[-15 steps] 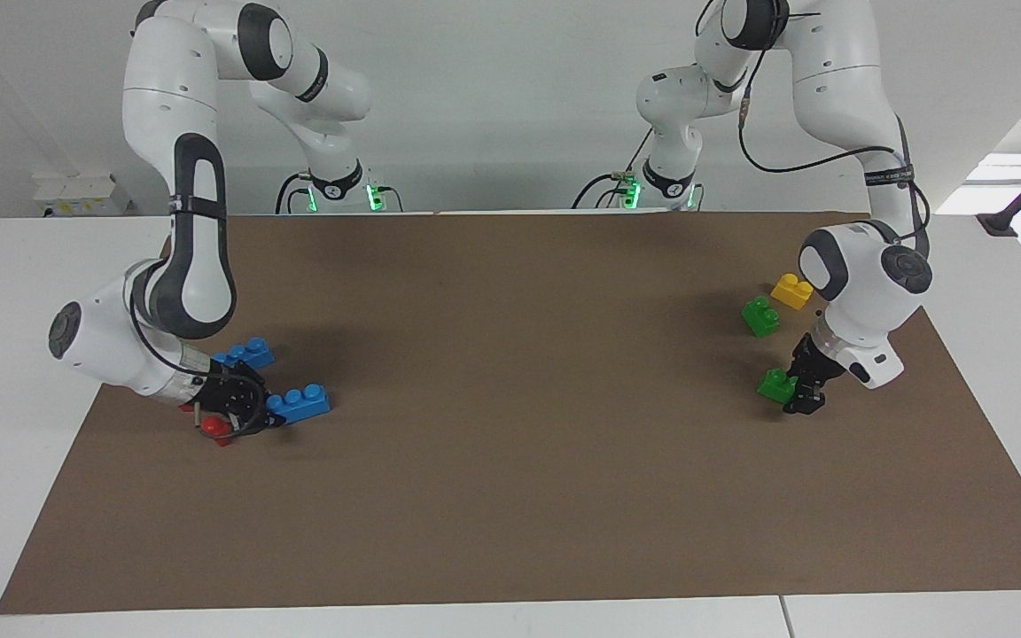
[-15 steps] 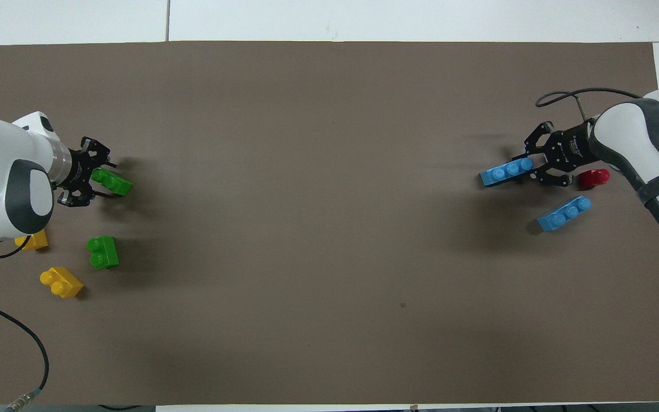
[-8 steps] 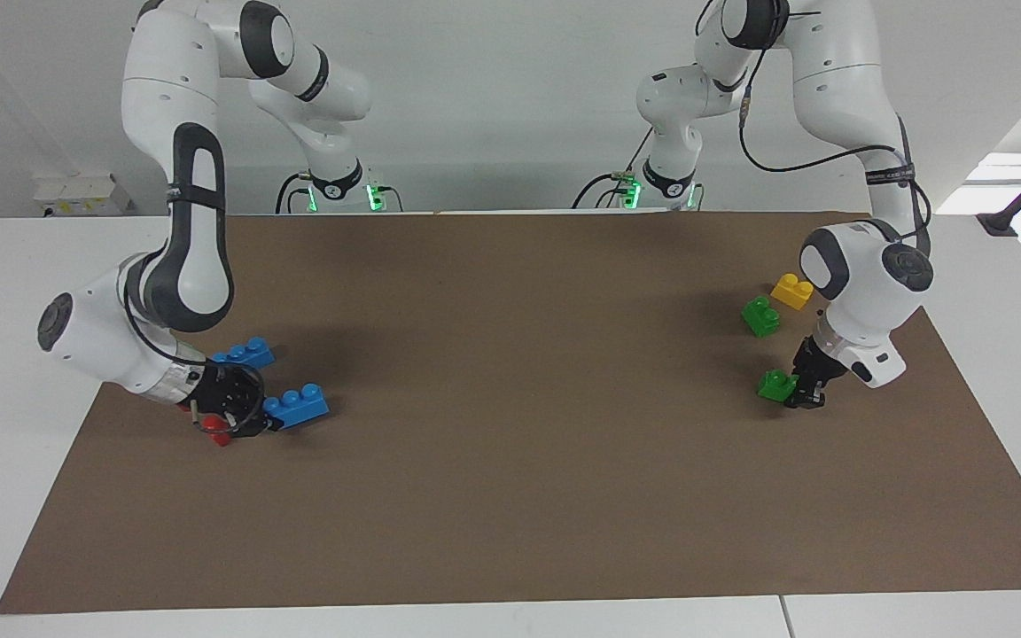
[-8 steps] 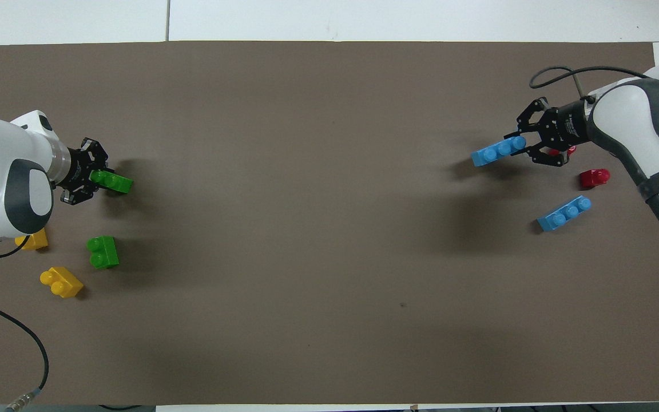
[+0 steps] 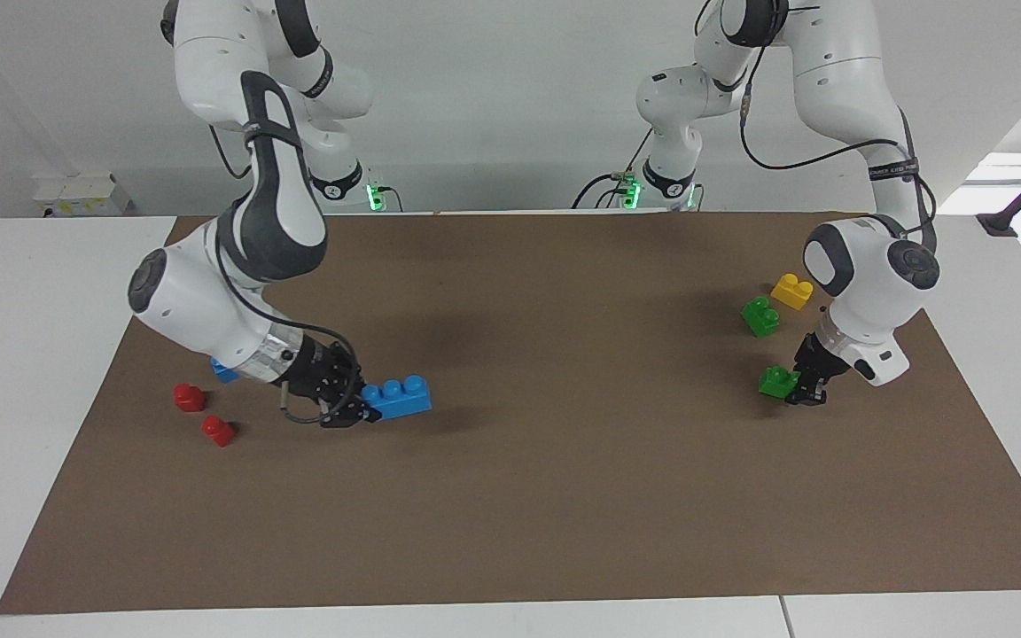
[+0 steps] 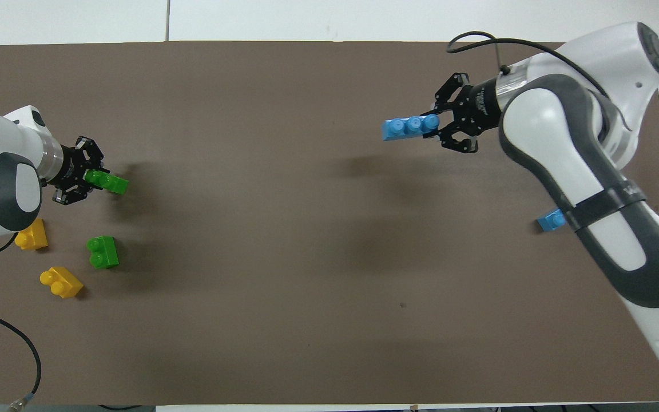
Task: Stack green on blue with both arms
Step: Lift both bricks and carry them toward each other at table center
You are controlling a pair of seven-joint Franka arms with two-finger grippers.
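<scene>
Facing view first: your right gripper [image 5: 358, 409] is clenched on one end of a blue brick [image 5: 397, 396], carried above the brown mat [image 5: 510, 496] that covers the surface. A second blue brick [image 5: 223, 370] is mostly hidden by that arm, and two red bricks [image 5: 190, 397] [image 5: 218, 431] lie on the mat toward the right arm's end. At the left arm's end, your left gripper [image 5: 805, 390] is clenched on a green brick [image 5: 776, 382], low over the mat; you cannot tell from here whether it is lifted clear. Another green brick [image 5: 759, 316] and a yellow brick [image 5: 791, 291] sit nearer to the robots than the held one.

Overhead view next: the right gripper [image 6: 443, 127] grasps the blue brick [image 6: 411, 127] level, studs up, well away from the spare blue brick [image 6: 551, 221] peeking out beside the arm. The left gripper [image 6: 90, 178] grips the green brick [image 6: 109, 181] by one end. The spare green brick [image 6: 102, 252] rests on the mat [image 6: 306, 229] near two yellow bricks [image 6: 31, 236] [image 6: 61, 281].
</scene>
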